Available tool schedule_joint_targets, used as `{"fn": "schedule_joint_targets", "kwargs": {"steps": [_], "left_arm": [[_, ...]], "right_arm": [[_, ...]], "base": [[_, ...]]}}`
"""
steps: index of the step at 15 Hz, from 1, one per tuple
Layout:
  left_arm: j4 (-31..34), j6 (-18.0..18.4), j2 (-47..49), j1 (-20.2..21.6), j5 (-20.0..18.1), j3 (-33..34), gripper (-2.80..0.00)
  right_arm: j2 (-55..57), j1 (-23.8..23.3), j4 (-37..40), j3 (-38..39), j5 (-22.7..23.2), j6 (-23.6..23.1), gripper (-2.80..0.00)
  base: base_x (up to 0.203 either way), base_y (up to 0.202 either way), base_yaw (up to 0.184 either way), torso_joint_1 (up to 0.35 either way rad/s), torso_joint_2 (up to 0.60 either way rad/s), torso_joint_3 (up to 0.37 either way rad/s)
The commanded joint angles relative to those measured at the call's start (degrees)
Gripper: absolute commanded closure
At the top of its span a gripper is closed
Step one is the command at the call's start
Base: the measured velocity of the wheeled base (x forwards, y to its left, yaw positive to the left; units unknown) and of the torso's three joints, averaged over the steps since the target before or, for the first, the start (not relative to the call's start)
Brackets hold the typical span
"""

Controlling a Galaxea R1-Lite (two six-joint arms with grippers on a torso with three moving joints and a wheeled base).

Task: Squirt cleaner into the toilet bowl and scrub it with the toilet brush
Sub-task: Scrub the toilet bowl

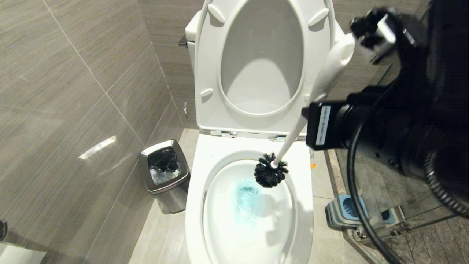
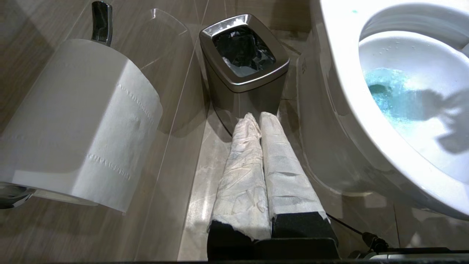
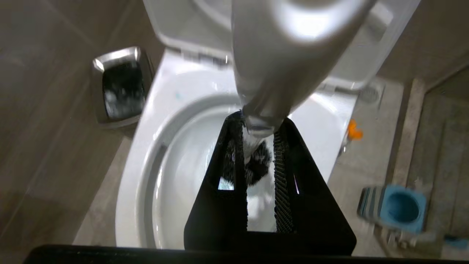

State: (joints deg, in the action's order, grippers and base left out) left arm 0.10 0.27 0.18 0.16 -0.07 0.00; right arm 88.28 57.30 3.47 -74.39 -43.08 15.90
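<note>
The white toilet bowl (image 1: 198, 205) stands with seat and lid up, and turquoise cleaner (image 1: 245, 194) is pooled in its basin. My right gripper (image 1: 310, 107) is shut on the toilet brush's white handle (image 1: 329, 69), which slants down to the left. The black bristle head (image 1: 271, 170) hangs over the back of the bowl, above the cleaner, and throws a shadow on the basin. In the right wrist view the gripper (image 3: 258, 123) clamps the handle (image 3: 289, 55) above the bristles (image 3: 256, 165). My left gripper (image 2: 256, 116), its fingers wrapped in white, is shut and empty, low beside the bowl (image 2: 340, 73).
A steel bin (image 1: 165, 172) stands on the floor left of the toilet, against the tiled wall. A toilet paper roll (image 2: 80, 121) hangs near my left gripper. The blue-grey brush holder (image 1: 346, 211) sits on the floor to the right, by a raised threshold.
</note>
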Motion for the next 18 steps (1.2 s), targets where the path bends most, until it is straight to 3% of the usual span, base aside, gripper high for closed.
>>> {"fn": "schedule_joint_targets", "kwargs": {"steps": [1,3,6,10,13,16,18], "left_arm": [[-0.01,-0.01,-0.01,0.02,-0.01,0.0,0.0],[-0.01,-0.01,-0.01,0.02,-0.01,0.0,0.0],[-0.01,-0.01,-0.01,0.02,-0.01,0.0,0.0],[-0.01,-0.01,-0.01,0.02,-0.01,0.0,0.0],[-0.01,-0.01,-0.01,-0.07,-0.01,0.0,0.0],[-0.01,-0.01,-0.01,-0.07,-0.01,0.0,0.0],[-0.01,0.0,-0.01,-0.01,-0.01,0.0,0.0]], "right_arm": [[6.15,0.31,-1.08,6.24,-0.18,7.17,0.0],[8.41,0.28,-1.97,6.15,-0.09,10.12,0.0],[7.95,-1.06,0.22,-7.37,0.48,6.03,0.0],[7.71,-1.85,11.96,-24.85,1.06,3.36,0.0],[7.94,-1.33,13.28,-18.54,1.16,6.99,0.0],[9.8,-0.25,13.53,-5.93,1.16,15.55,0.0],[12.25,0.38,12.71,-2.1,1.08,19.95,0.0]], "base": [[0.0,0.0,0.0,0.0,0.0,0.0],[0.0,0.0,0.0,0.0,0.0,0.0],[0.0,0.0,0.0,0.0,0.0,0.0],[0.0,0.0,0.0,0.0,0.0,0.0],[0.0,0.0,0.0,0.0,0.0,0.0],[0.0,0.0,0.0,0.0,0.0,0.0],[0.0,0.0,0.0,0.0,0.0,0.0]]}}
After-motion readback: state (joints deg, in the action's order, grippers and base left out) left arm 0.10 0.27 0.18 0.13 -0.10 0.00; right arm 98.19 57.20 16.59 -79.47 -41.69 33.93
